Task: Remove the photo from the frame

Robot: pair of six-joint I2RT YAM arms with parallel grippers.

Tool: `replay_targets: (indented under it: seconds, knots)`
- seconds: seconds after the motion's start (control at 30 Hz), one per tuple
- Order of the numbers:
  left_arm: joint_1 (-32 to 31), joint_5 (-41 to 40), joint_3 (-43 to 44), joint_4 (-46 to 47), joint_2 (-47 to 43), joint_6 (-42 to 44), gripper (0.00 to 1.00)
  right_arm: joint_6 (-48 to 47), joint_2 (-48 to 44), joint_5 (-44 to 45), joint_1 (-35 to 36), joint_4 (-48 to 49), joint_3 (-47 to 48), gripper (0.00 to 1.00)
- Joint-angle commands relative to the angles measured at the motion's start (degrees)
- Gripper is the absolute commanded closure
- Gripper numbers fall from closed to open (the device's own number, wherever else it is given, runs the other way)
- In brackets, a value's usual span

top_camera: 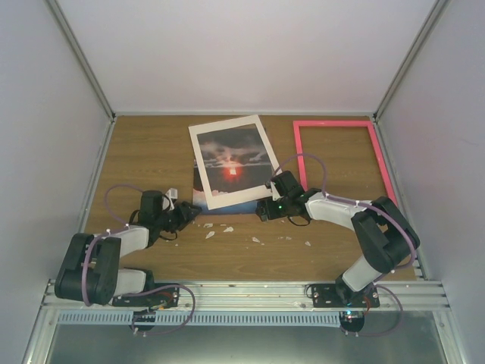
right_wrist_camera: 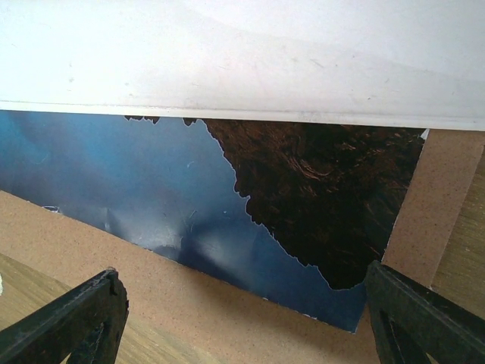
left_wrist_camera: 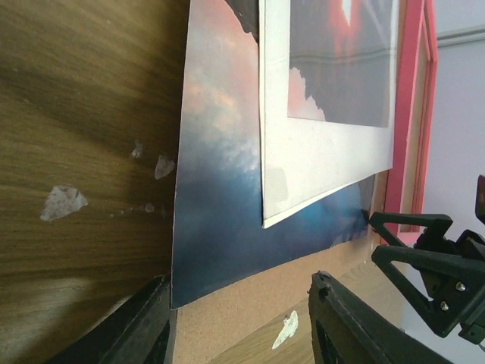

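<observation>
The photo [top_camera: 231, 163], a dark sunset seascape, lies flat at the table's middle under a white mat [top_camera: 242, 196], its blue lower edge sticking out. It rests on a brown backing board [left_wrist_camera: 250, 311]. The pink frame [top_camera: 333, 123] lies empty at the back right, apart from the photo. My left gripper [top_camera: 189, 216] is open at the photo's near left corner [left_wrist_camera: 220, 189], jaws on either side of the board's edge. My right gripper [top_camera: 261, 208] is open at the photo's near right corner [right_wrist_camera: 227, 197]. Neither holds anything.
Several white paper scraps [top_camera: 210, 233] lie on the wooden table in front of the photo. Grey walls close in the table on the left, back and right. The frame's rim [left_wrist_camera: 413, 114] and my right gripper [left_wrist_camera: 432, 265] show in the left wrist view.
</observation>
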Motion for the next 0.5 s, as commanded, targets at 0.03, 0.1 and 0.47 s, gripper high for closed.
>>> replay_targets:
  seconds: [0.03, 0.1, 0.47]
  knots:
    - [0.31, -0.30, 0.00, 3.31, -2.67, 0.16, 0.53, -0.13, 3.44, -2.36, 0.71, -2.72, -2.28, 0.14]
    - [0.27, -0.82, 0.38, 3.09, -2.98, 0.48, 0.54, -0.14, 3.46, -2.34, 0.70, -2.62, -2.42, 0.14]
    - [0.31, -4.23, 3.07, -0.42, -0.54, 4.06, 0.53, 0.04, 3.95, -2.18, 0.72, -2.44, -2.91, 0.14]
